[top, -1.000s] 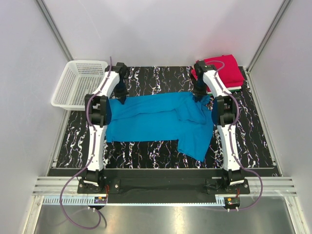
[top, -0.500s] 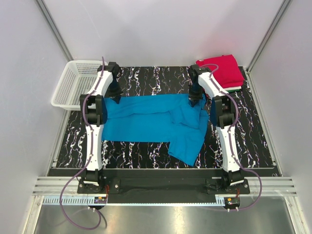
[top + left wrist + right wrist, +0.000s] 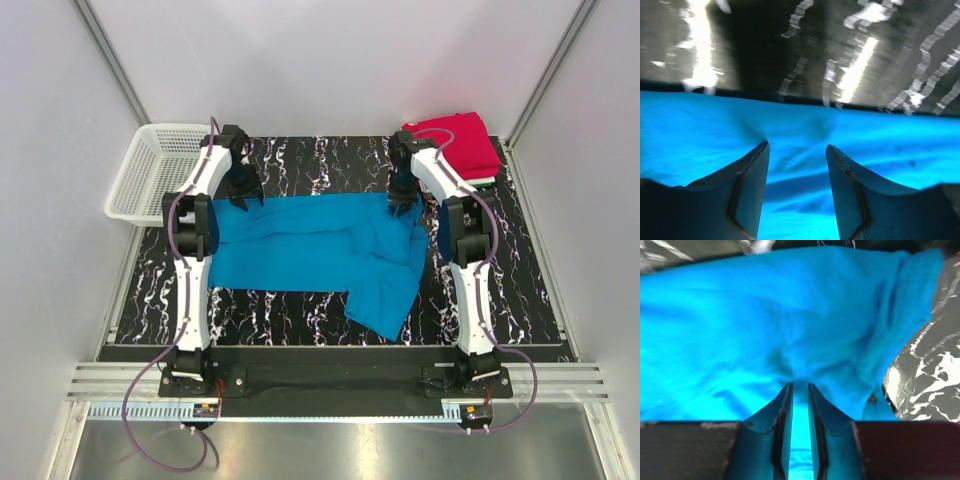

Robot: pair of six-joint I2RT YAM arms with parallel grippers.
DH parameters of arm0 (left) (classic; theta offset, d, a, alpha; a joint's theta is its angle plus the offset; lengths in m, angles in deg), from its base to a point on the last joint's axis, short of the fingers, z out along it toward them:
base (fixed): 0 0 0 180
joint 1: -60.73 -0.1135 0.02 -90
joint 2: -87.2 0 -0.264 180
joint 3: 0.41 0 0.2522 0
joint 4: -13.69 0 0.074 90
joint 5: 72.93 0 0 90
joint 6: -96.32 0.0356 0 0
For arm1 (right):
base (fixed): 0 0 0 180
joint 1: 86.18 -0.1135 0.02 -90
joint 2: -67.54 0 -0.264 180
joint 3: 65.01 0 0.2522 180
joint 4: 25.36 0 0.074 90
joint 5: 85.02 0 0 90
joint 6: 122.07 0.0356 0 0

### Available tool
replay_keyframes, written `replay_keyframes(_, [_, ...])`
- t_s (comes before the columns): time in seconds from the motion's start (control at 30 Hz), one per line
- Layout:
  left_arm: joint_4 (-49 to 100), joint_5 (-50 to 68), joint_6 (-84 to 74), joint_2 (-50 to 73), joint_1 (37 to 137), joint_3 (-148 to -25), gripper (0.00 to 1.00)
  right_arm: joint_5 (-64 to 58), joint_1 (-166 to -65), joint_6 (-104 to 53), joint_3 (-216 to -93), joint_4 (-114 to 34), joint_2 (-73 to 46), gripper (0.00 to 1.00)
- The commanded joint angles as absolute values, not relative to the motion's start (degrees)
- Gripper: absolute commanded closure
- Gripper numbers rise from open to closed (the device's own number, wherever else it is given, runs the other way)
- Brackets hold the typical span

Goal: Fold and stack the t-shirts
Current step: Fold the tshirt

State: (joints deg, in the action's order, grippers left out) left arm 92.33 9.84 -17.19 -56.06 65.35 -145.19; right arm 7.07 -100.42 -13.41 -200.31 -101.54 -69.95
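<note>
Top external view, blue t-shirt (image 3: 320, 245) spread centrally, red folded t-shirts (image 3: 462, 145) far right, basket (image 3: 122, 185) far left, wrist views alone show left gripper (image 3: 796, 147) gaping, right gripper (image 3: 799, 385) barely parted, over its hem.

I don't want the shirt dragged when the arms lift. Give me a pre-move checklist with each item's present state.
1. Left gripper free of the blue t-shirt: jaws wide apart, nothing between them. Ok.
2. Right gripper free of cloth: jaws barely apart at a pucker in the cloth. Cannot tell.
3. Shirt flat: bunched at its right end, one part trailing toward the near edge. Not ok.
4. Folded stack in the far right corner tidy, red on top. Ok.
</note>
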Motion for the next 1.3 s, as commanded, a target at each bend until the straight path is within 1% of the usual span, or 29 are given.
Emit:
replay_keyframes(0.0, [87.4, 2.0, -15.7, -44.8, 66.1, -140.0, 0.43, 5.2, -100.7, -13.2, -203.0, -97.6, -58.1, 0.72])
replay_keyframes(0.07, [86.3, 0.2, -15.9, -38.4, 66.1, -136.4, 0.43, 2.2, -100.7, -12.7, -203.8, -97.7, -55.2, 0.71])
replay_keyframes(0.13, [85.2, -2.2, -15.8, -33.8, 66.1, -130.1, 0.43, 0.5, -100.7, -11.3, -203.9, -98.3, -50.8, 0.69])
replay_keyframes(0.17, [85.1, -2.5, -15.8, -29.2, 66.1, -127.8, 0.43, 0.0, -100.7, -10.8, -203.9, -99.6, -49.3, 0.69])
replay_keyframes(0.2, [85.1, -2.6, -15.7, -26.6, 66.1, -123.2, 0.43, -1.3, -100.7, -10.2, -203.9, -100.5, -46.7, 0.68])
replay_keyframes(0.23, [85.2, -1.5, -15.8, -24.1, 66.1, -120.5, 0.43, -2.5, -100.7, -10.1, -203.1, -101.4, -45.5, 0.68])
replay_keyframes(0.27, [86.4, -0.1, -16.1, -19.0, 66.1, -118.0, 0.43, -3.5, -100.8, -9.7, -202.1, -103.7, -44.2, 0.67])
replay_keyframes(0.3, [87.6, 3.8, -16.3, -16.5, 66.0, -113.3, 0.43, -4.7, -100.9, -9.2, -201.0, -105.4, -41.9, 0.66])
replay_keyframes(0.33, [88.4, 5.4, -16.3, -11.6, 65.8, -110.6, 0.43, -4.9, -101.7, -9.0, -196.9, -107.7, -40.4, 0.67])
replay_keyframes(0.37, [89.1, 6.7, -16.4, -9.2, 65.7, -107.8, 0.43, -5.5, -102.3, -9.0, -193.3, -107.7, -36.2, 0.66])
replay_keyframes(0.4, [89.1, 8.4, -16.8, -6.5, 65.5, -101.7, 0.43, -5.1, -103.0, -8.4, -189.4, -107.4, -33.5, 0.66])
replay_keyframes(0.43, [88.8, 8.7, -17.3, -2.1, 64.5, -98.6, 0.42, -5.2, -103.7, -7.6, -180.0, -104.8, -30.5, 0.65])
replay_keyframes(0.47, [87.4, 8.5, -17.8, -0.2, 63.8, -92.3, 0.42, -7.5, -104.4, -5.1, -175.2, -103.1, -24.7, 0.65])
replay_keyframes(0.5, [86.6, 7.2, -17.8, 1.5, 63.0, -89.5, 0.42, -9.0, -104.5, -4.2, -170.7, -101.9, -22.1, 0.64])
replay_keyframes(0.53, [85.9, 7.0, -17.8, 3.7, 61.7, -87.0, 0.41, -9.8, -104.7, -3.3, -162.6, -99.8, -19.7, 0.64])
replay_keyframes(0.57, [84.9, 6.9, -17.7, 4.4, 61.1, -82.9, 0.41, -10.0, -105.1, -1.8, -159.2, -99.4, -15.9, 0.64])
replay_keyframes(0.6, [84.6, 6.5, -17.6, 4.9, 60.8, -81.2, 0.41, -10.8, -105.2, -1.3, -153.6, -99.2, -14.3, 0.64])
replay_keyframes(0.7, [82.8, 5.7, -18.2, 9.0, 58.1, -76.1, 0.41, -12.3, -106.5, 1.0, -145.3, -96.4, -9.0, 0.64])
replay_keyframes(0.8, [81.1, 7.2, -18.6, 13.0, 55.3, -71.7, 0.41, -12.7, -109.8, 2.3, -140.9, -96.7, -7.0, 0.61])
replay_keyframes(0.87, [80.8, 7.1, -18.4, 14.1, 54.4, -69.0, 0.41, -12.4, -111.5, 3.0, -139.1, -97.6, -7.6, 0.57])
replay_keyframes(0.93, [80.8, 7.0, -18.5, 15.3, 54.0, -68.0, 0.41, -11.4, -114.3, 3.5, -137.8, -99.5, -6.9, 0.56])
replay_keyframes(1.0, [80.9, 7.5, -18.5, 16.8, 53.5, -67.6, 0.41, -10.8, -116.1, 5.7, -135.6, -100.1, -5.2, 0.53])
replay_keyframes(1.13, [81.7, 8.4, -17.7, 17.2, 53.3, -67.1, 0.41, -10.5, -118.7, 9.2, -130.8, -103.4, -0.9, 0.52])
replay_keyframes(1.27, [80.4, 8.3, -18.1, 17.3, 52.7, -65.9, 0.41, -10.6, -119.8, 12.2, -125.6, -102.4, 5.0, 0.50])
